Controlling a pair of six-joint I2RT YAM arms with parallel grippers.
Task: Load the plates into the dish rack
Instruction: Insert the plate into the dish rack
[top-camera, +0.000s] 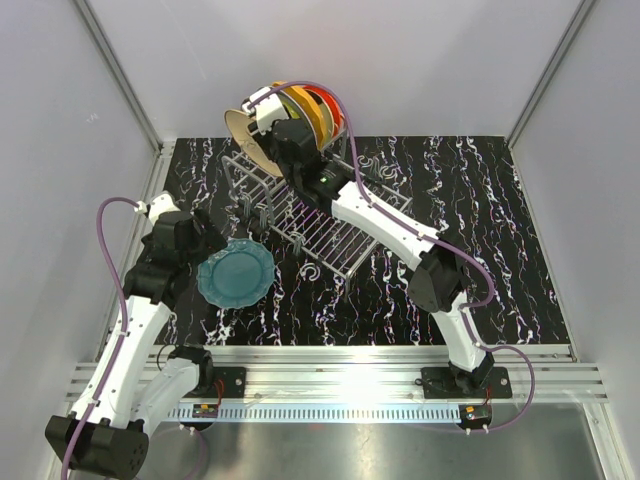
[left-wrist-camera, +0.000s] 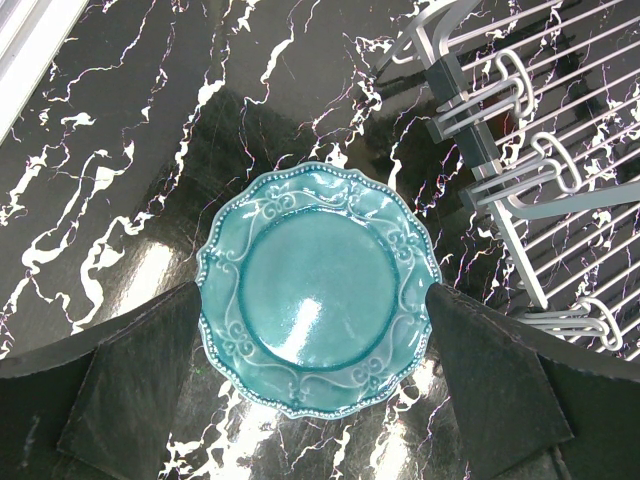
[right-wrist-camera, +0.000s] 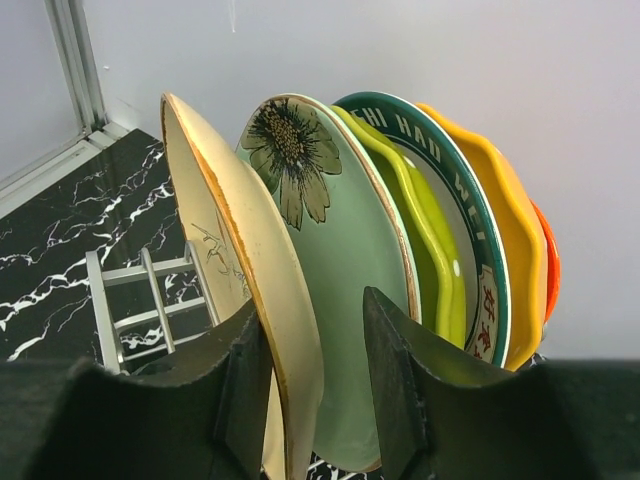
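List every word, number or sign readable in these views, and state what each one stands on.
"HI HAU WEI": white capitals on the green band of the teal-rimmed white plate; the start may be cut off.
Red Chinese characters lower on that band: only partly visible, not readable.
Teal plate: raised scrollwork only, no text.
Dish rack: no markings visible.
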